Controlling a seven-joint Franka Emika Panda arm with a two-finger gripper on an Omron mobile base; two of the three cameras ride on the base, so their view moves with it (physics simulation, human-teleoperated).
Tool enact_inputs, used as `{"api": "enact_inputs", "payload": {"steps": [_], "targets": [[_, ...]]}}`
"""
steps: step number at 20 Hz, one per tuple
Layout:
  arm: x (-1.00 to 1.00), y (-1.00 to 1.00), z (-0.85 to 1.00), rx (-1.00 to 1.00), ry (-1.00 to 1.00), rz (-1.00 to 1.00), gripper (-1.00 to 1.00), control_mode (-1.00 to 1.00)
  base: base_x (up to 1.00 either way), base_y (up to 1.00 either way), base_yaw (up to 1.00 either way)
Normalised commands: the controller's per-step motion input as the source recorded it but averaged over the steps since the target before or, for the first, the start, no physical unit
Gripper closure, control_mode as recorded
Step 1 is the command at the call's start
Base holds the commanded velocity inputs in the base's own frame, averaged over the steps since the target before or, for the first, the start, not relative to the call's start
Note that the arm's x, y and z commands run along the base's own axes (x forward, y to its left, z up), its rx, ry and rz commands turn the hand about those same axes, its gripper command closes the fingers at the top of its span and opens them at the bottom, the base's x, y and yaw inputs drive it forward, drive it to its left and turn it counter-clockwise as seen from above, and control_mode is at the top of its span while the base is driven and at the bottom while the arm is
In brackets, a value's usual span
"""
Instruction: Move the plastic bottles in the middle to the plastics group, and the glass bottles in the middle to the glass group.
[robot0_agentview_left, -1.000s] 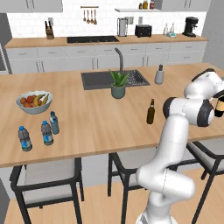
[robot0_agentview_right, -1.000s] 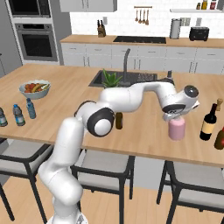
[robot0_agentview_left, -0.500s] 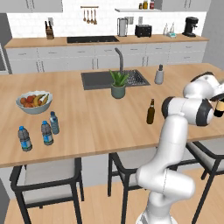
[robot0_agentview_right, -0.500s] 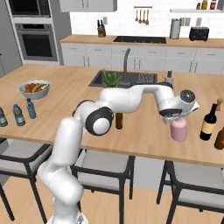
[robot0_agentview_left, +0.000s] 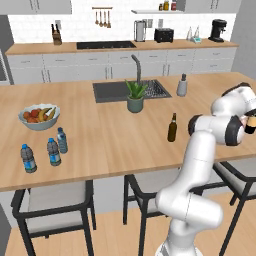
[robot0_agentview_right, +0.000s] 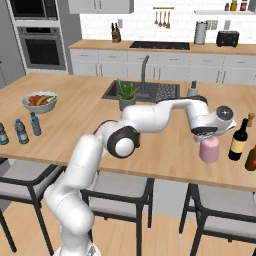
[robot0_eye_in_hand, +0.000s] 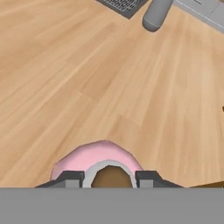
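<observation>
**A:** Where is the white robot arm's two-finger gripper on the wooden island counter?

**B:** In the right base view it sits at about 3 o'clock, directly on top of the squat pale-pink glass bottle. The hand view shows the two dark finger tips pressed against either side of the bottle's whitish neck, so the claw is clamped on that bottle.

**A:** Is the bottle on the counter?

**B:** It stands upright with its base at or just above the wood; I cannot tell which.

**A:** And the glass group?

**B:** The tall near-black wine bottle with a pale label stands just beside the pink one, toward 3 o'clock, apart from it.

**A:** The other middle bottles?

**B:** In the left base view the slim amber-brown bottle with a narrow neck stands upright at centre, at 5 o'clock from the potted green plant. Three small clear plastic water bottles with blue bands cluster at 9 o'clock, at 6 o'clock from the white fruit bowl.

**A:** Anything near the sink?

**B:** The grey soap dispenser stands at 3 o'clock of the dark sink.
</observation>
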Motion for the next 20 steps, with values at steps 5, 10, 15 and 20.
{"api": "enact_inputs", "payload": {"steps": [5,10,15,20], "targets": [[0.0,-0.1,0.03,0.05,0.0,0.0,1.0,-1.0,0.0,0.0,0.0],[-0.28,0.24,-0.03,0.0,0.0,0.0,1.0,-1.0,0.0,0.0,0.0],[-0.3,0.28,-0.41,0.0,0.0,0.0,1.0,-1.0,0.0,0.0,0.0],[-0.12,0.25,-0.5,0.0,-0.02,0.0,1.0,-1.0,0.0,0.0,0.0]]}}
